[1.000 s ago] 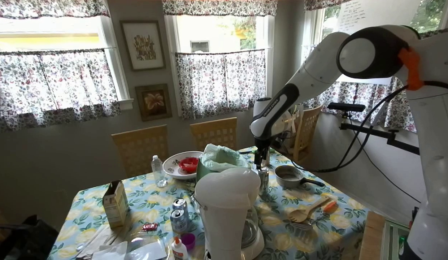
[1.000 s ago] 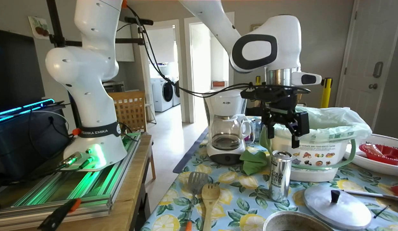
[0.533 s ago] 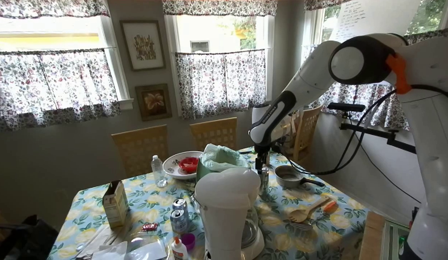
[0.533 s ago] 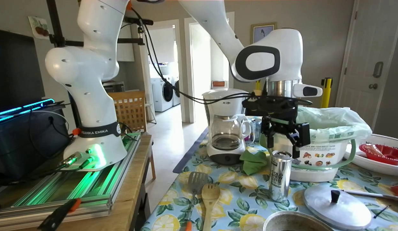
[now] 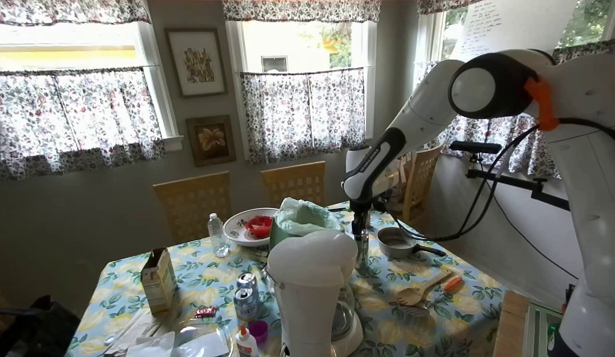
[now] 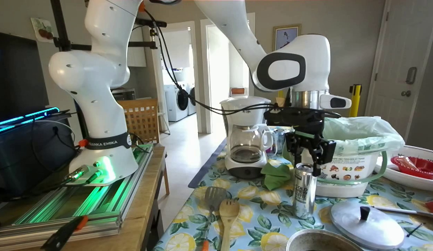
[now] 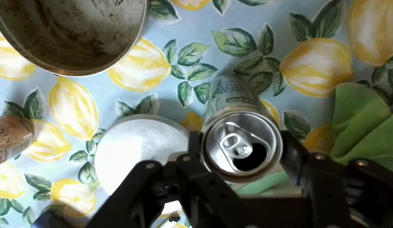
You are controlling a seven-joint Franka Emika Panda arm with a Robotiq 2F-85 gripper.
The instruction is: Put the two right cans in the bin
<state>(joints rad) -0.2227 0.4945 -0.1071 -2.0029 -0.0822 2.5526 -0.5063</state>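
A tall silver can (image 6: 303, 195) stands upright on the lemon-patterned cloth, just beside the bin. My gripper (image 6: 306, 166) points straight down over it, with a finger on each side of its upper end. In the wrist view the opened can top (image 7: 242, 145) sits between both fingertips, which press against its sides. A second can, peach-coloured (image 7: 11, 139), is cut off by the left edge of the wrist view. The bin (image 6: 345, 174) is a white tub with a green handle and a pale green liner (image 5: 307, 220); its inside bottom is hidden.
A white coffee maker (image 6: 246, 122) and a green cloth (image 6: 277, 176) are near the bin. A pot (image 5: 396, 243), a metal lid (image 6: 366, 223), a wooden fork (image 6: 229, 211) and a spatula (image 6: 214, 198) lie around. Two other cans (image 5: 246, 297) stand across the table.
My gripper has come down onto the silver can's upper end. Its fingers have moved in from wide open to close on the can, which has stayed in place.
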